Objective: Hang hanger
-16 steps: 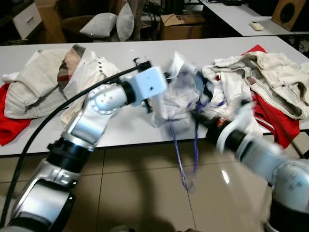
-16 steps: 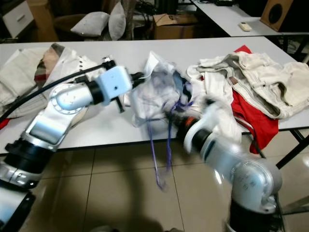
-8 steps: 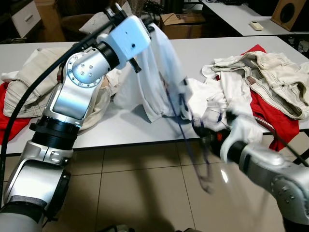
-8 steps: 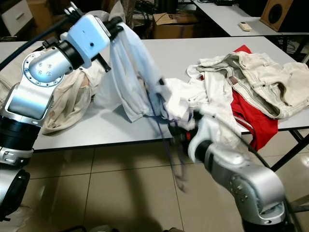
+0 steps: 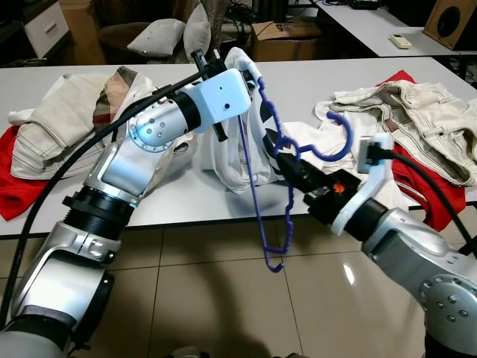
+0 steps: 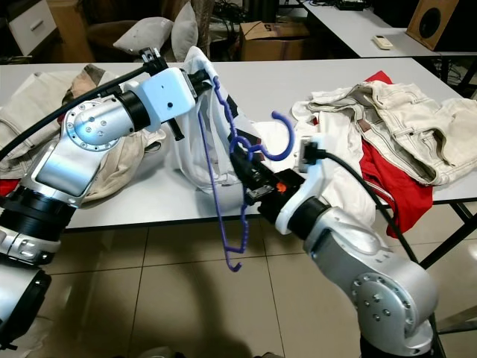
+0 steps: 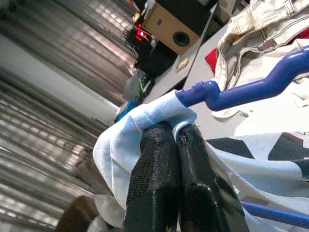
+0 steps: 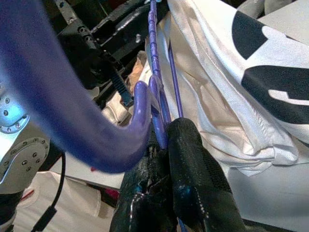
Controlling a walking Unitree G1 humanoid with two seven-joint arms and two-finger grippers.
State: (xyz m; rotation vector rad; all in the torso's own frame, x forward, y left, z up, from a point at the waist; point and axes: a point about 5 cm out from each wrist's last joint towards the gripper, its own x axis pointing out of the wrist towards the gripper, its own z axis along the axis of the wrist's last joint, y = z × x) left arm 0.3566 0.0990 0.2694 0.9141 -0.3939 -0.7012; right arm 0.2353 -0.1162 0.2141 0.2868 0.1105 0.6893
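A blue plastic hanger hangs tilted over the table's front edge, its hook [image 5: 346,136] pointing right and one end below the tabletop. My right gripper [image 5: 287,160] is shut on the hanger's neck, seen close in the right wrist view [image 8: 161,130] under the hook [image 8: 53,101]. My left gripper [image 5: 250,68] holds up a white T-shirt [image 5: 238,153] with black print by a fold of pale cloth [image 7: 145,121], its fingers [image 7: 154,179] pressed together. The hanger's upper arm [image 7: 251,89] runs right beside that grip.
Beige trousers [image 5: 52,127] and a red cloth [image 5: 13,190] lie at the white table's [image 5: 186,198] left. Cream jeans [image 5: 417,119] on a red garment [image 5: 428,183] lie at its right. Pillows [image 5: 156,37], a cardboard box [image 5: 279,33] and a second table [image 5: 373,26] stand behind. Tiled floor in front.
My right gripper has come up with the hanger, whose hook now points right. My left gripper has lowered the T-shirt a little and moved right.
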